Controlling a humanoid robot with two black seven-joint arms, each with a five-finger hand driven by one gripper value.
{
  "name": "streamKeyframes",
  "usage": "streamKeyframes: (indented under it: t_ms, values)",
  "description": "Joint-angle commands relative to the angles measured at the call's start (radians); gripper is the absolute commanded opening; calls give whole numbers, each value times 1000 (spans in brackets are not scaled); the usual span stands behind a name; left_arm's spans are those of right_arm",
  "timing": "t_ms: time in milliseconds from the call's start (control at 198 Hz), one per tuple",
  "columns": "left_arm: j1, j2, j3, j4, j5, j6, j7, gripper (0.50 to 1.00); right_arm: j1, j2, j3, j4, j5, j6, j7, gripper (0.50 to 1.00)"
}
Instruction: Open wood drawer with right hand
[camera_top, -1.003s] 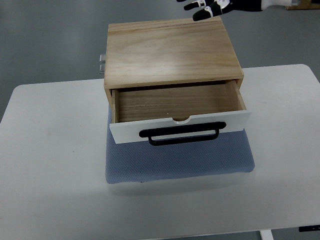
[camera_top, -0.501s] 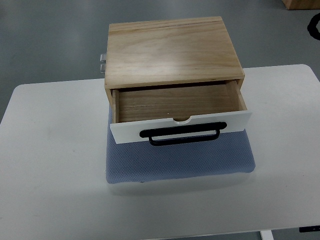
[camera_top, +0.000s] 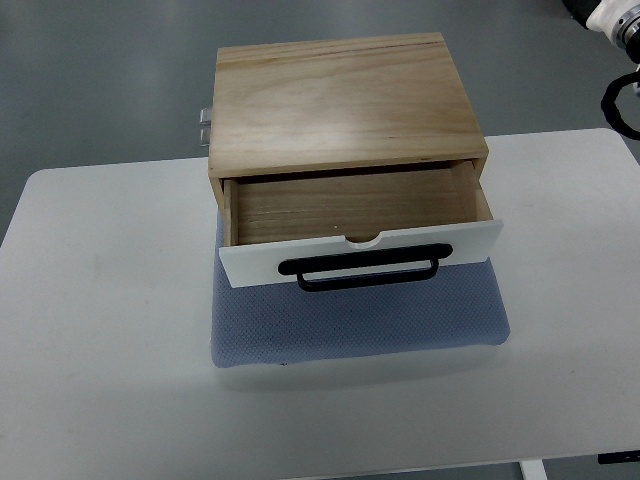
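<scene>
One right arm (camera_top: 615, 25) at top-right edge, robot hand's grip state indeterminable; one wood drawer (camera_top: 358, 222) stood open, one table (camera_top: 110, 300).

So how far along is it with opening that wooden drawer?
It looks done: the white-fronted wooden drawer with the black bar handle is pulled out of the light wood box, showing its bare inside. Nothing is in hand; only part of the right arm shows at the top right corner. Nothing seems left.

top view | steep downward look | table (camera_top: 100, 300) near | height unclear
</scene>
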Motion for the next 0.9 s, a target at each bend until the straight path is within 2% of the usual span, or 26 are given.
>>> streamKeyframes:
  t_ms: [0, 299, 380, 603, 896]
  values:
    - [0, 0, 0, 0, 0, 0, 0, 1000, -17, 17, 4, -47, 0, 0, 25, 946]
    - [0, 0, 0, 0, 0, 0, 0, 1000, -88, 46, 44, -78, 12, 21, 2, 946]
    - [0, 0, 0, 0, 0, 0, 0, 1000, -103, 60, 44, -84, 18, 59, -20, 946]
    - [0, 0, 0, 0, 0, 0, 0, 1000, -152, 103, 90, -128, 21, 156, -29, 946]
    - [1, 0, 0, 0, 0, 0, 0, 1000, -171, 121, 101, -128, 40, 151, -21, 946]
